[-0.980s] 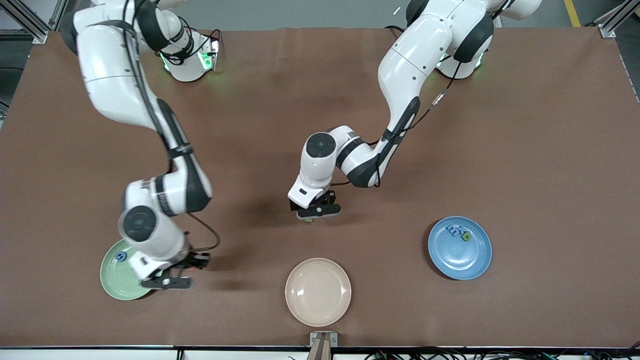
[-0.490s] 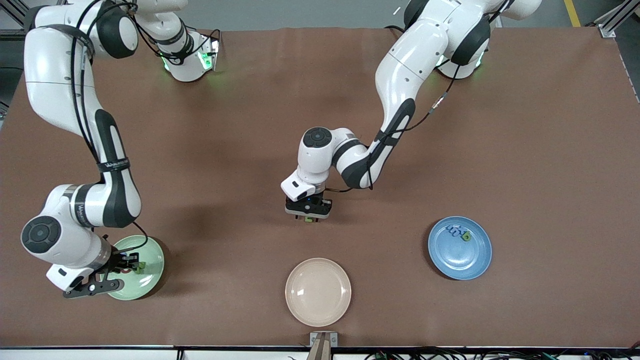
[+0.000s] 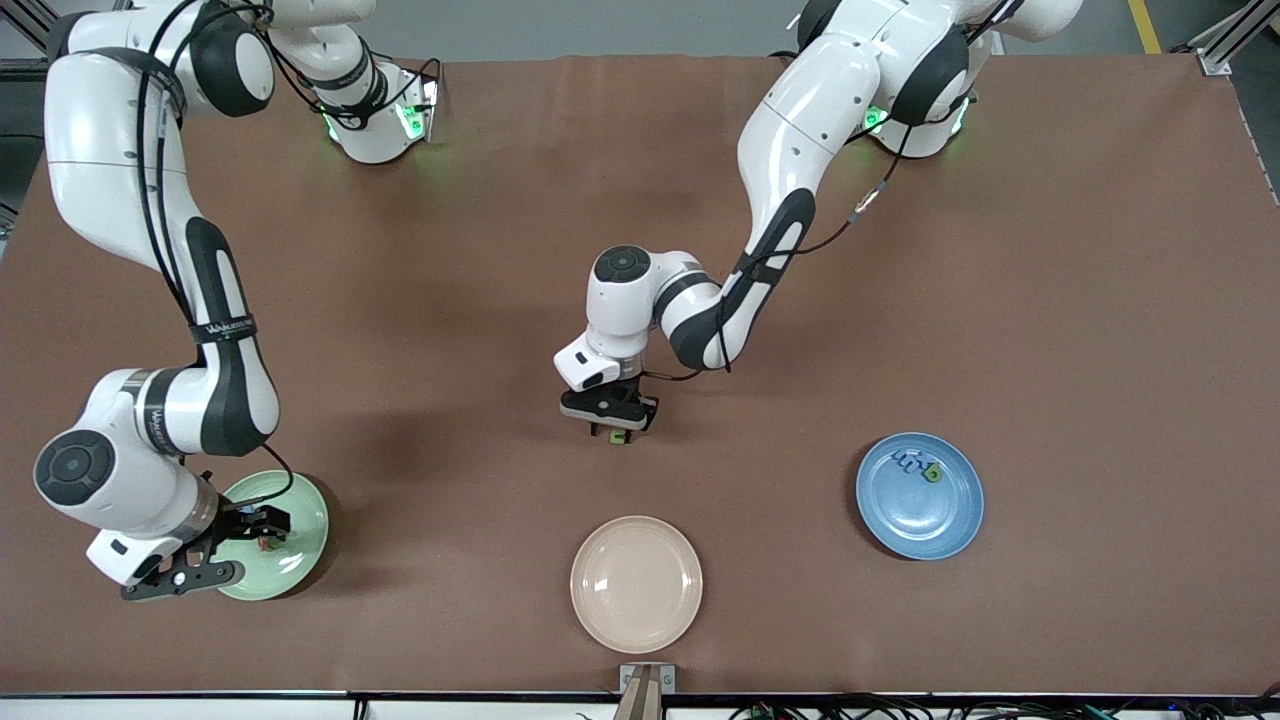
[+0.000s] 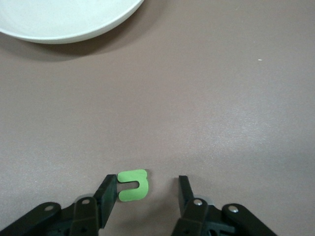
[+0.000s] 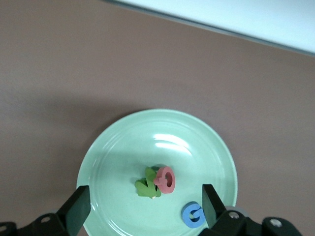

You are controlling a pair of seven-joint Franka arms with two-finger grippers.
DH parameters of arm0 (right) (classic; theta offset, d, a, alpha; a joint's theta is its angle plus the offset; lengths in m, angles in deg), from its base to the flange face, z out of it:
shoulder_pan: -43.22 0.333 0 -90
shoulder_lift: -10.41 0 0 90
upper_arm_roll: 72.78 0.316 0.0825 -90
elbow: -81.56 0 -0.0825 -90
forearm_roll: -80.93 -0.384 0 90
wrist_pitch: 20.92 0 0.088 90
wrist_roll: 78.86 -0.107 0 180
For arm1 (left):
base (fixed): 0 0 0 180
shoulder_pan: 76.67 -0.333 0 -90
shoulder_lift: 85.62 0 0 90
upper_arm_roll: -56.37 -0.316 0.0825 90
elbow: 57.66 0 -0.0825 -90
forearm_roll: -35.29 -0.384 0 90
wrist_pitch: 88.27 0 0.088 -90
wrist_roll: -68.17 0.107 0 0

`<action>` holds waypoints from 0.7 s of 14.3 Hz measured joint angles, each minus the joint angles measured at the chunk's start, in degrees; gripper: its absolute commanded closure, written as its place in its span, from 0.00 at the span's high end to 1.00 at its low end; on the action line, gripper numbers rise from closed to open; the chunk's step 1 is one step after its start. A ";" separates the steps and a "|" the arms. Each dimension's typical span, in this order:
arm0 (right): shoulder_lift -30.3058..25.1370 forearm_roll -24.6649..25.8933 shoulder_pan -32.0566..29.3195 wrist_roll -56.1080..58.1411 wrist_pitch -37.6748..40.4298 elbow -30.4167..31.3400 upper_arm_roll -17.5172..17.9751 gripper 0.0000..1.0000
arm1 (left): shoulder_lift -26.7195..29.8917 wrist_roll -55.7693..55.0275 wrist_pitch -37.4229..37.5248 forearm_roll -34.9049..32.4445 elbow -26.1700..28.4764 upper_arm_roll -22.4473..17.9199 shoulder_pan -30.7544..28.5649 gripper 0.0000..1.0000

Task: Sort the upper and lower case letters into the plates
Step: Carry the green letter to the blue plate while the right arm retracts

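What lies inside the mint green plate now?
Inside the mint green plate lie a green letter, a pinkish-red letter leaning on it, and a blue letter. The right gripper hangs open above them.

Bright even overhead light, soft arm shadows on the table [image 3: 1050, 300], glossy plate glare, sharp focus

Your right gripper [image 3: 240, 527] now swung from one edge of the mint green plate [image 3: 300, 560] to the edge nearer the table end, your left gripper [image 3: 612, 432] turned and shifted slightly away from the front camera, fingers now straddling the green letter [image 4: 133, 185].
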 measured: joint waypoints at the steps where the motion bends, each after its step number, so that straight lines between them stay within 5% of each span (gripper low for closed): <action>1: -1.37 -0.67 0.03 -0.03 -0.01 -0.25 0.06 1.00 | 0.08 0.01 0.01 -0.02 -0.01 -0.13 -0.01 0.16; 3: -4.95 -3.00 0.10 -0.03 0.49 -0.72 0.08 1.00 | 0.22 0.02 0.37 -0.04 0.00 -0.29 -0.03 0.01; 6: -11.76 -3.84 0.11 -0.30 6.12 -0.78 0.08 1.00 | 0.38 0.02 1.57 -0.04 -0.13 -0.32 -0.05 0.00; 10: -20.06 -4.05 0.27 -4.60 18.46 -0.50 0.09 1.00 | 3.94 -0.13 13.75 -0.04 -0.51 -0.83 -2.12 0.00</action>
